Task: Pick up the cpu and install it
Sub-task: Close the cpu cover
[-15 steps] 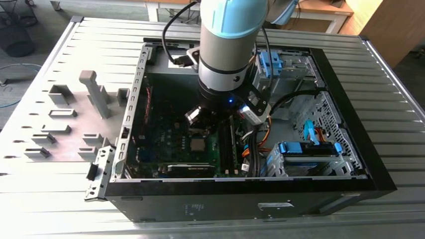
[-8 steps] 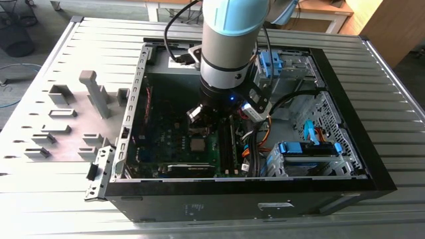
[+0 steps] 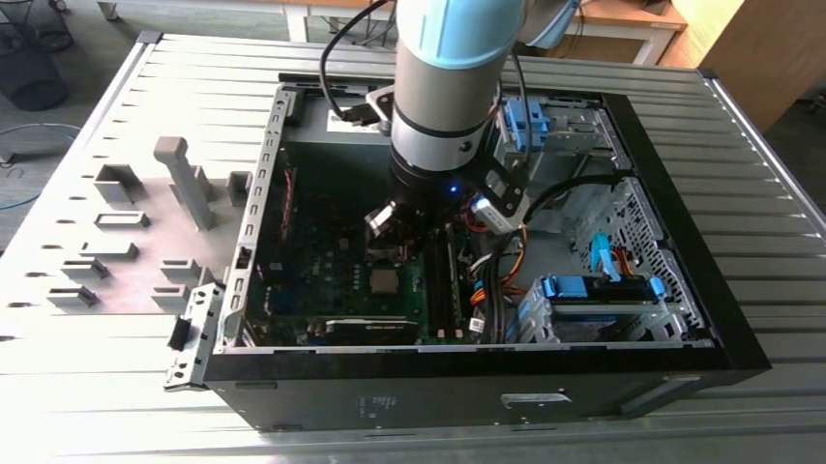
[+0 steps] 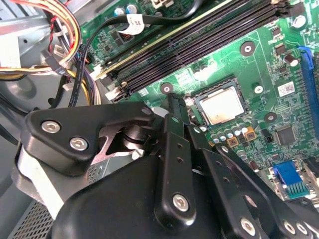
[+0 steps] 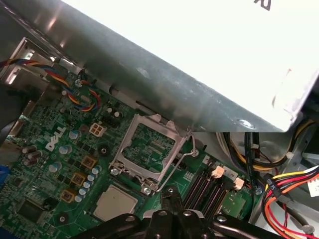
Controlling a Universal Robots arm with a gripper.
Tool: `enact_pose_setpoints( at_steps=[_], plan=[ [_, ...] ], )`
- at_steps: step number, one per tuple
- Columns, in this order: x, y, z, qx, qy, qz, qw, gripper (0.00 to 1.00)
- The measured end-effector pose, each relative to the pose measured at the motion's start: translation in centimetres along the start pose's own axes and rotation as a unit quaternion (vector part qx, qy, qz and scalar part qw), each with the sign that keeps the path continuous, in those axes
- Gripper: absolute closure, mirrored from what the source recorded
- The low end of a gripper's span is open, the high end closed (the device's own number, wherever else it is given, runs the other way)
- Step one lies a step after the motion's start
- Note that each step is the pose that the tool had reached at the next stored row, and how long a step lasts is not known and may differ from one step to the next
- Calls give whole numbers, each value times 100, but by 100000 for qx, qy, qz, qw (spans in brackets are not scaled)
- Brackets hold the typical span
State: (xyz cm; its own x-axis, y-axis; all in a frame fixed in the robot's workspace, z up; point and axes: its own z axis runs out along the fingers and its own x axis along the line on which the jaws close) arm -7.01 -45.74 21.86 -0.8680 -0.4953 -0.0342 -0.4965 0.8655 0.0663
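The cpu (image 4: 222, 107), a flat square chip with a silvery top, lies flat in its socket on the green motherboard (image 4: 259, 55). In the first wrist view the cpu (image 5: 115, 203) lies beside the socket's metal frame (image 5: 147, 149), which stands swung up and open with its wire lever out. My gripper (image 4: 172, 102) hovers just off the chip with its fingers pressed together and nothing between them. The first wrist view shows the gripper (image 5: 172, 193) close to the frame's hinge end. In the exterior view the arm reaches down into the open computer case (image 3: 278, 193), above the cpu (image 3: 385, 281).
The power supply box (image 5: 199, 59) hangs close above the socket area. Bundled cables (image 4: 65, 40) and black memory slots (image 4: 199, 40) lie beside the gripper. Blue-tabbed drive cages (image 3: 594, 290) fill the exterior view's right. Grey holder blocks (image 3: 130, 222) stand on the table at its left.
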Motion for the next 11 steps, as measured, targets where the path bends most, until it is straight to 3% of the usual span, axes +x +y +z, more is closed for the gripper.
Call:
enact_pose_setpoints(
  at_steps=[6,11],
  plan=[
    [-20,0,1,-666,-311,-839,99994,89],
    [-61,6,9,-805,-367,-1067,99990,89]
  ],
)
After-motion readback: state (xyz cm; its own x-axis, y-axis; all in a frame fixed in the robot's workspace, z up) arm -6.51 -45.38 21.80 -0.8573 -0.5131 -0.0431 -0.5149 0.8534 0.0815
